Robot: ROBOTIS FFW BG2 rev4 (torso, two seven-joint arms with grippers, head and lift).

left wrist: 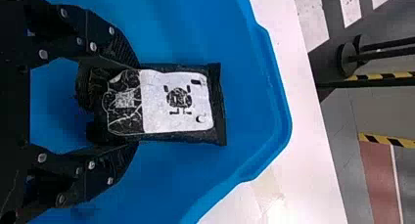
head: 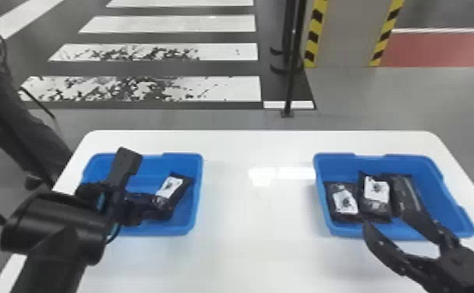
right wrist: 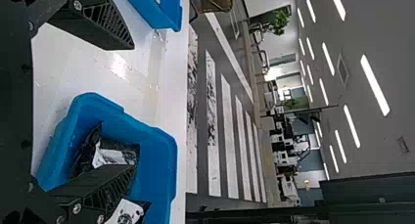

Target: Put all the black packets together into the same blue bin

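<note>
The left claw (head: 146, 208) is down inside the left blue bin (head: 199, 167), closed on a black packet (head: 172, 187). In the left wrist view its two fingers bear on the opposite long edges of the packet near one end, and the rest of the packet juts out past the fingertips, its white label facing the camera. The packet's free end points toward the far right of the bin in the head view.

The right claw (head: 386, 222) is open, its fingers spread well apart at the near side of the right blue bin (head: 441, 198). In the right wrist view one finger (right wrist: 103, 23) is over the bare white surface (head: 248, 218), and the other (right wrist: 105, 185) crosses in front of the packets in the bin.

Three black packets lie side by side in the right blue bin: the left one (head: 343, 202) and the middle one (head: 376, 195) with white labels up, the right one (head: 405, 191) darker, just beside the middle one.

The two bins sit well apart on the surface. Beyond its far edge are white floor stripes (head: 162, 89), a thin black pole (head: 292, 78), a grey column (head: 343, 35) edged in yellow and black, and a red floor area (head: 443, 48).
</note>
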